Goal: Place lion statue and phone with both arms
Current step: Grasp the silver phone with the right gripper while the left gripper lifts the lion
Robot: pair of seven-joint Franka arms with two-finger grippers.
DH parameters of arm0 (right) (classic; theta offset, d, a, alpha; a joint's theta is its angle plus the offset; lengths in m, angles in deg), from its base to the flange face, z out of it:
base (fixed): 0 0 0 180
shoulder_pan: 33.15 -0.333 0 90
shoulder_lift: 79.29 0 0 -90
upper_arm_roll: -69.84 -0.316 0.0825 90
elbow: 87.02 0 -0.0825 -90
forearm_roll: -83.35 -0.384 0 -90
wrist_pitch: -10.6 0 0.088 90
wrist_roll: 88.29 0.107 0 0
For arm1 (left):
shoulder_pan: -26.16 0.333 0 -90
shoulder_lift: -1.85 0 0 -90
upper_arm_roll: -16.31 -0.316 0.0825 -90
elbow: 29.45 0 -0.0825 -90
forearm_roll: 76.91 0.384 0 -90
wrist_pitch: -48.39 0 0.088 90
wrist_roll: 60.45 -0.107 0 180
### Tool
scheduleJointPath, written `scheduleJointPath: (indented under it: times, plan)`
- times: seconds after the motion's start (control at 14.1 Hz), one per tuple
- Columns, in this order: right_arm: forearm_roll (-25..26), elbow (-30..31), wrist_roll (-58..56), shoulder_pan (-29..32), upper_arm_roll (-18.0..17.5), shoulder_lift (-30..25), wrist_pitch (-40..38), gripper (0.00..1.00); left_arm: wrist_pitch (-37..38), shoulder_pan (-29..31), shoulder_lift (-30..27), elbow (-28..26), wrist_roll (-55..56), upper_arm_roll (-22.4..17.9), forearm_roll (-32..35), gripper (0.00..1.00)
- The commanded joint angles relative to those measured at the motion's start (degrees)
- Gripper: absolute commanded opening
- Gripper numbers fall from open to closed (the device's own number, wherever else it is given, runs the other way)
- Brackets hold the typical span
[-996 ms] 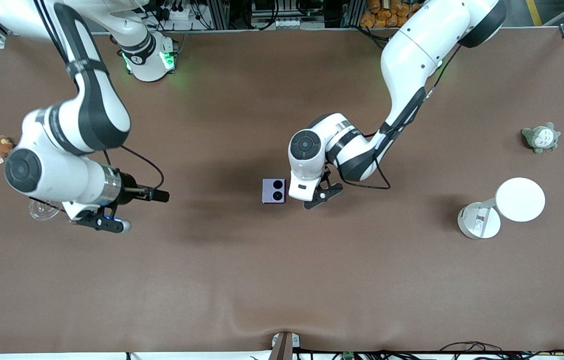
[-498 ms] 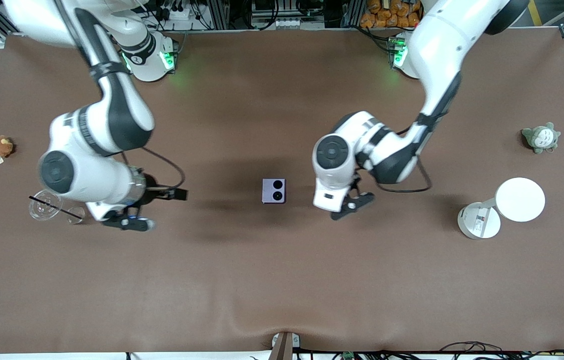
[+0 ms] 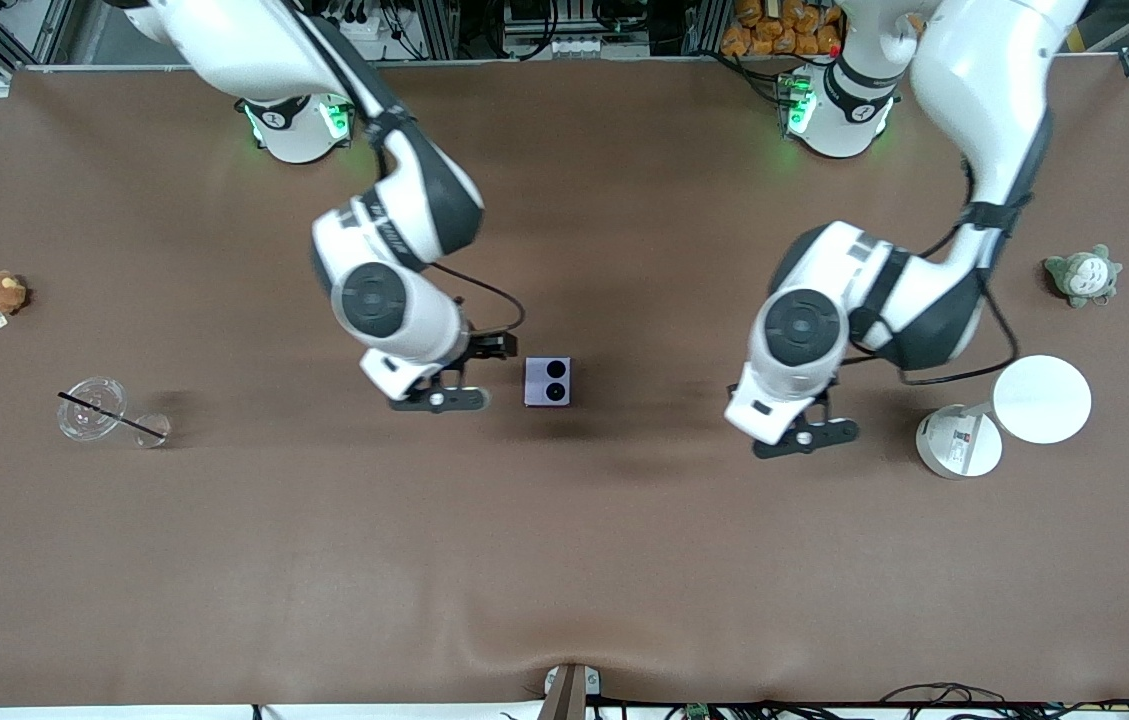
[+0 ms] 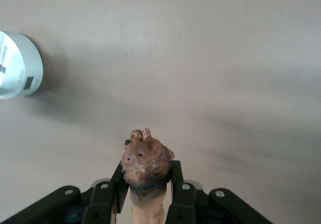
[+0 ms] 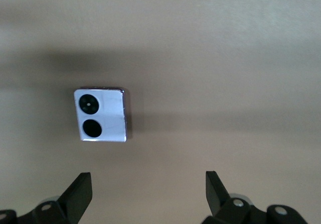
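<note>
Brown lion statue (image 4: 146, 159), clamped in our left hand (image 4: 146, 194), has left mid-counter; our right hand (image 5: 148, 194), apart, has reached the phone (image 3: 548, 381).

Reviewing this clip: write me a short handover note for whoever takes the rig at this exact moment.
Left gripper: shut on the lion statue, held in the air over bare table near the white lamp.
Right gripper: open, empty, over the table right beside the phone, toward the right arm's end.
Phone: flat on the table at mid-table, camera circles up, not gripped.
Done: lion statue picked up.
Left: set the lion statue down; the right gripper likely takes the phone next and places it.
</note>
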Motion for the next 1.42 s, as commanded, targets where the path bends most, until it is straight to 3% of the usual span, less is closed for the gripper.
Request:
scheduleJointPath:
  times: [0.0, 0.21, 0.5, 0.64, 0.78, 0.92, 1.35]
  plan:
    - [3.82, -5.66, 1.00, -2.02, 0.51, 5.95, 1.64, 1.00, -0.03, 10.43, -2.32, -4.09, -6.62, 7.06, -0.33, 0.00]
    - [4.17, -5.76, 7.13, -5.09, 0.51, 9.99, 10.60, 1.00, -0.03, 16.69, -2.32, -5.15, -15.31, 8.49, -0.33, 0.00]
    - [4.35, -6.19, 8.74, -5.89, 0.51, 12.55, 13.26, 1.00, -4.67, 21.79, -2.23, -8.66, -21.13, 8.49, 0.55, 0.00]
    - [4.44, -7.33, 9.70, -6.94, 0.51, 13.69, 13.70, 1.00, -8.45, 22.42, -1.10, -8.93, -22.80, 8.23, 0.81, 0.00]
    - [5.22, -7.78, 9.80, -7.91, 0.69, 14.57, 13.96, 1.00, -12.23, 23.73, 1.18, -8.93, -23.69, 8.05, 5.70, 0.00]
    - [9.69, -7.25, 10.14, -8.00, 0.60, 15.10, 16.76, 1.00, -13.74, 23.83, 2.86, -8.67, -23.60, 8.05, 9.76, 0.00]
    - [9.36, -7.16, 13.66, -8.35, 0.60, 16.24, 17.30, 1.00, -17.16, 25.49, 6.46, -8.23, -23.69, 7.97, 14.87, 0.00]
